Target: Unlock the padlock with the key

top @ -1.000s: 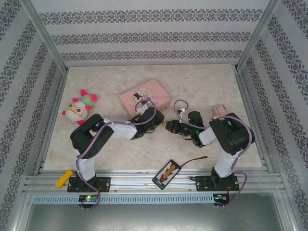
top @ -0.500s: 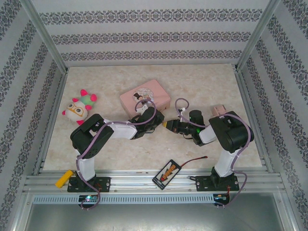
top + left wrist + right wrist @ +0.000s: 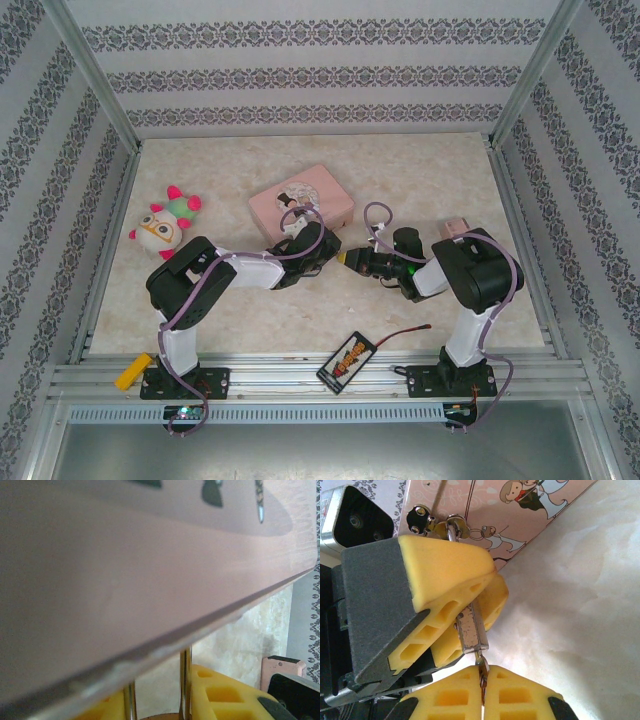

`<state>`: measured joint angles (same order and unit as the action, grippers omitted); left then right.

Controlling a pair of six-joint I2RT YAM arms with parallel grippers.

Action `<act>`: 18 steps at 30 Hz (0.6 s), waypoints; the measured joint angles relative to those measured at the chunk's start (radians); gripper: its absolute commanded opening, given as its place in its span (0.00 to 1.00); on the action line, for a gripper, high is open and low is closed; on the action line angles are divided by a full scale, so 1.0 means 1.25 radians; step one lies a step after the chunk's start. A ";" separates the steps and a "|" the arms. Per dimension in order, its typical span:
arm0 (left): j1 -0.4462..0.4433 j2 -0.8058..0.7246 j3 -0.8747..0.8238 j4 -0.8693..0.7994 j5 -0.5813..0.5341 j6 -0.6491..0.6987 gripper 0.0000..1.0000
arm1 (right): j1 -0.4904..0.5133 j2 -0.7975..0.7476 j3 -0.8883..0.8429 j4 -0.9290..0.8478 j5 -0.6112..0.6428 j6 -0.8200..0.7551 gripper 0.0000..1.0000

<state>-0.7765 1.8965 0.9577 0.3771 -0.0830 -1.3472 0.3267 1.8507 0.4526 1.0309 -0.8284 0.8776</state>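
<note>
At the right hand [image 3: 482, 676]: yellow pads [image 3: 520, 679] pinched shut on the key [image 3: 481, 663], bow buried between them, tip aimed up at the base of the padlock [image 3: 469, 629]; touching the keyway, depth of entry impossible to tell. At the left hand [image 3: 492, 582]: clamped on the padlock body from both sides, presumably to brace it against push and twist. Padlock hung by its shackle [image 3: 185, 680] through the clasp [image 3: 420, 517] of the pink tin [image 3: 530, 510], just off the tin's near right corner, low over the table [image 3: 580, 605]. Hence both hands nose to nose mid-table, left one crowded against the tin wall. Judged step: seating the key before any turn. Risk: thin key skewing in soft pads, or tin dragged along. Well apart at far left, plush toy [image 3: 165, 222], out of play
</note>
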 measured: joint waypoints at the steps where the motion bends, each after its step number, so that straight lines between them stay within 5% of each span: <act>1: 0.000 0.000 0.000 0.001 -0.001 0.000 0.00 | -0.002 0.003 0.002 0.000 -0.004 0.002 0.06; 18: 0.002 0.001 -0.002 0.010 -0.002 -0.004 0.00 | -0.003 0.022 0.029 0.004 -0.002 0.006 0.13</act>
<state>-0.7746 1.8973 0.9546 0.3901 -0.0856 -1.3518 0.3229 1.8786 0.4889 1.0363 -0.8314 0.8856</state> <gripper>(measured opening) 0.272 0.136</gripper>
